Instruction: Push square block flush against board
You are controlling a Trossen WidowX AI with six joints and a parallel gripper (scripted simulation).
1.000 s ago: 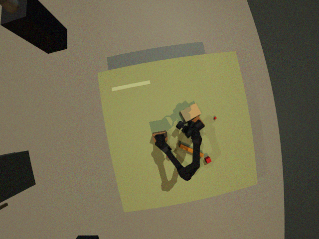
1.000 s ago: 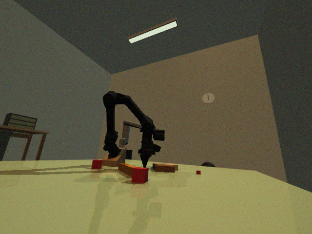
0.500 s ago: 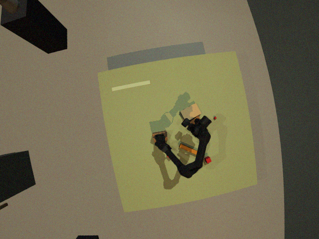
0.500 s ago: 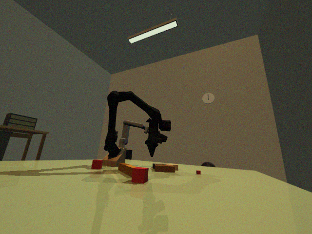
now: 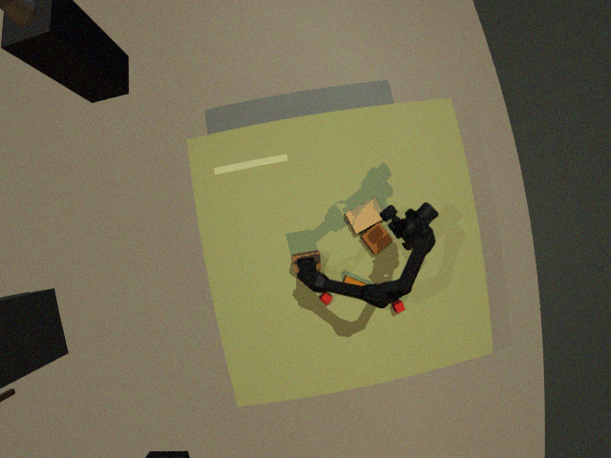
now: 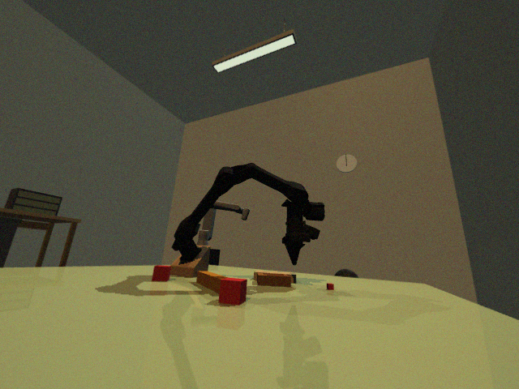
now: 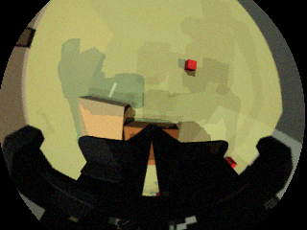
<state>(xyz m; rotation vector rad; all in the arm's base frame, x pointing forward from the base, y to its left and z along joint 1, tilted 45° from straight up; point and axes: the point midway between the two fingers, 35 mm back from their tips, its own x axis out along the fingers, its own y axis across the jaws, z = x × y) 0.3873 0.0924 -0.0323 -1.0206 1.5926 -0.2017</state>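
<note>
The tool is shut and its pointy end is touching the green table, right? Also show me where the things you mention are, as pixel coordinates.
Not quite: the tool (image 5: 411, 225) (image 6: 293, 262) (image 7: 152, 126) isn't touching the green table (image 5: 271, 355) (image 6: 251, 356) (image 7: 120, 24). The exterior view shows its pointy end above it, with a gap. It is shut.

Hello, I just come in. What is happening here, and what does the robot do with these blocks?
The robot arm's gripper is shut on nothing and hangs above the table, handling no piece. The brown block lies beside the tan piece, with sides close together. Whether one whole side touches, or an edge is even, I cannot tell from these views.
</note>
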